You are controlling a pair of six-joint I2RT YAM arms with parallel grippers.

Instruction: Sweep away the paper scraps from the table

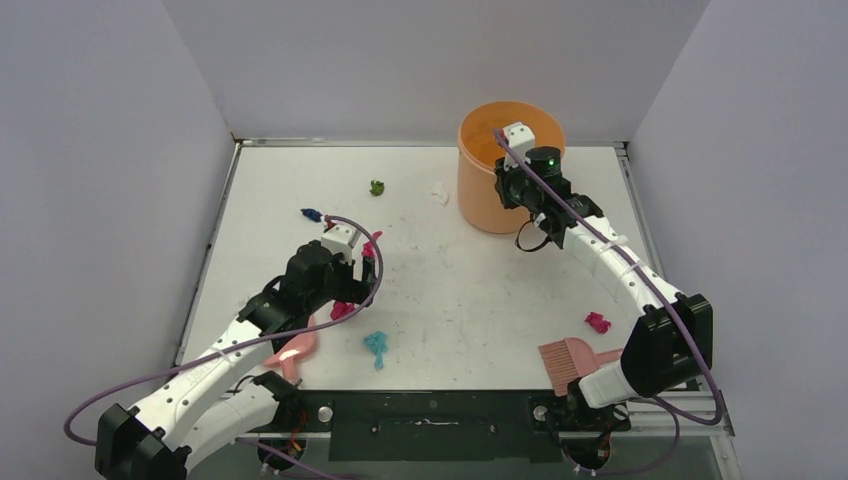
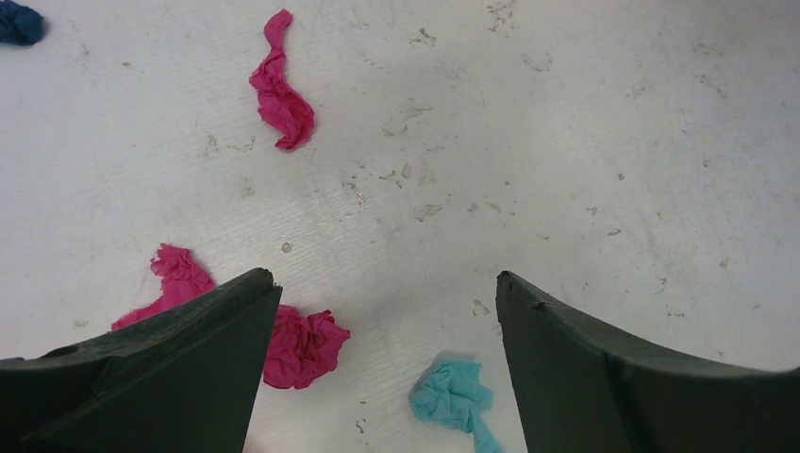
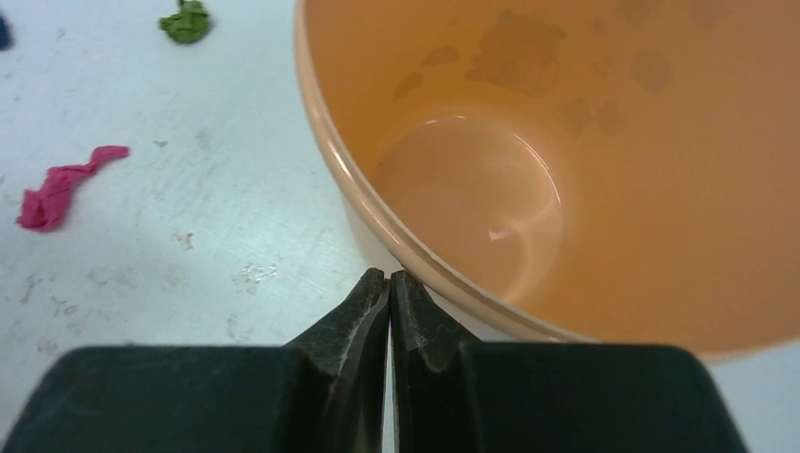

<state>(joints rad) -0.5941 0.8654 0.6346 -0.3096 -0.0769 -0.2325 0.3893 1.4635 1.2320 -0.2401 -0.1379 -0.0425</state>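
Paper this thin looked weightless and soft; the paper scraps (image 2: 280, 94) would squash under a pinch and skid at a nudge, so a hold across a wad's bulk seemed wisest. They lay scattered over the table (image 1: 470, 290). A magenta wad (image 2: 302, 347) and a cyan wad (image 2: 453, 396) sat just beneath the left gripper (image 2: 387, 283), which gaped wide, empty. The right gripper (image 3: 390, 278), fully closed on nothing, hung beside the orange bucket (image 1: 485, 195).

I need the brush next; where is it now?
Top view: the brush lies on the table at its near right edge, beside the right arm, a magenta scrap just beyond it.
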